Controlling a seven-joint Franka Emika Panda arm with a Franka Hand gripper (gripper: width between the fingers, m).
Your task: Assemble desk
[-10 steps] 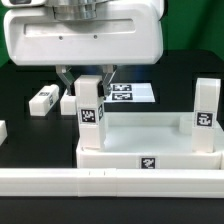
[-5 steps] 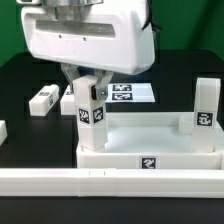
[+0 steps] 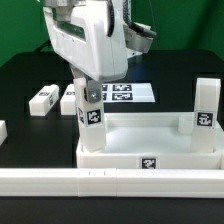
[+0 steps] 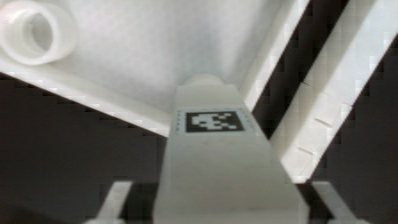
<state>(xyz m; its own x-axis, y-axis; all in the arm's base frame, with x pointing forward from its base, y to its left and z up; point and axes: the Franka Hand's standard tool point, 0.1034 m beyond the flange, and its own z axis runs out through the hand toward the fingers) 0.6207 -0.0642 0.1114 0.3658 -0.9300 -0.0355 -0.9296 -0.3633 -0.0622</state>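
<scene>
**Fingers and held leg.** The fingers (image 3: 87,96) are clamped on the upper end of an upright leg (image 3: 91,116). One finger lies against each side face, and the tagged face shows between them. Directly below the fingers, the leg's foot meets a corner of the desk top (image 3: 112,152), the white tray. Whether the foot is fully seated cannot be told. In the wrist view the leg runs away from the fingers toward the tray floor, and a round socket (image 4: 36,35) lies beyond it, off to one side.

**Other parts.** A second leg (image 3: 204,110) stands upright at a tray corner well apart from the fingers, toward the exterior view's right. Two loose legs (image 3: 43,99) lie flat on the black desk (image 3: 22,80) near the fingers, toward the exterior view's left. The marker board (image 3: 135,93) lies just behind the fingers. A long white rail (image 3: 110,181) runs in front of the tray.
</scene>
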